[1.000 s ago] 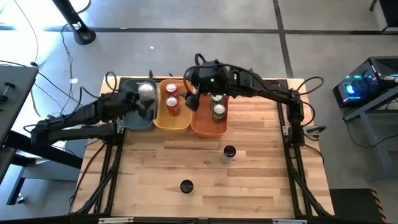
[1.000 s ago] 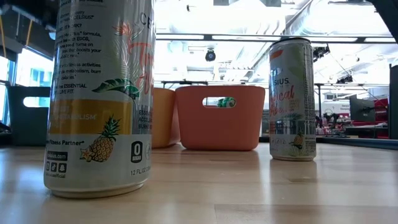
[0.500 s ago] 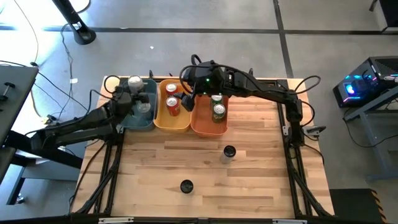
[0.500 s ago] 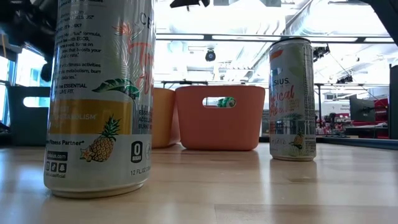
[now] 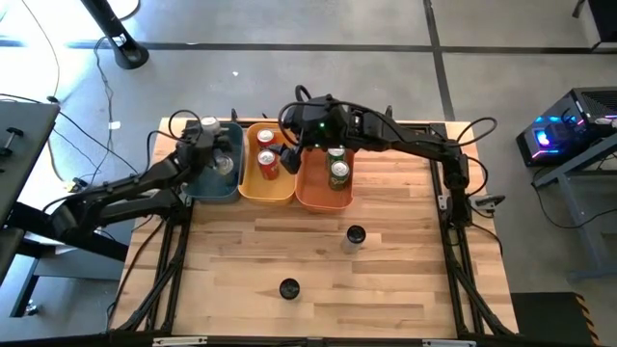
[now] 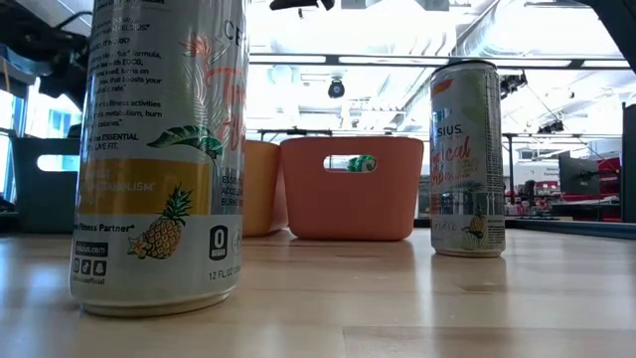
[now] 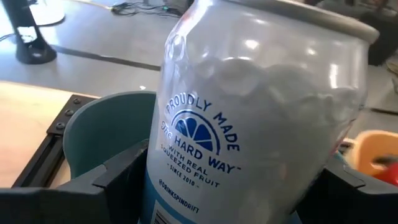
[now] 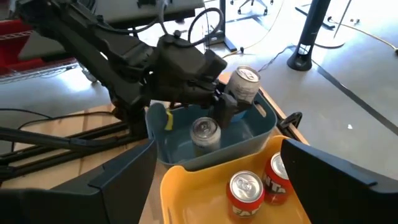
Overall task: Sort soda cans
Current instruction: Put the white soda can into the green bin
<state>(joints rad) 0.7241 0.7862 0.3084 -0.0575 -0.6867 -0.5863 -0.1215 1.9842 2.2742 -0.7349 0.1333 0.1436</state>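
The left gripper [image 8: 227, 102] squeezed a silver can [image 7: 255, 118] marked "PROUDLY MADE THE HARD WAY" – held tilted above the teal bin's [image 5: 198, 188] far rim. The right gripper [image 5: 292, 152] hung over the yellow bin [image 5: 253, 193] – its fingers spread wide with nothing in them

Table: pale wooden plank top [image 5: 318, 260], visible grain, light satin sheen in the low view [image 6: 397, 298].
Bins: dark teal plastic bin [image 8: 249, 134], yellow plastic bin [image 8: 186, 193] and orange plastic bin [image 6: 348, 194]; smooth moulded walls, matt.
Held can: silver metal soda can [image 7: 249, 118] with blue print, glossy, skin dimpled and slightly dented.
Near cans: two tall white printed metal cans [image 6: 159, 149], [image 6: 467, 159]; glossy, smooth, silvery rims.
Can tops: red metal cans with bright silvery lids [image 8: 247, 186].
Left gripper [image 7: 205, 186]: dark matt plastic-looking fingers [image 7: 118, 180] closed around the silver can.
Arms: dark matt housings [image 8: 180, 62], black cable loops.
Floor: smooth grey concrete [image 5: 289, 67], dull.
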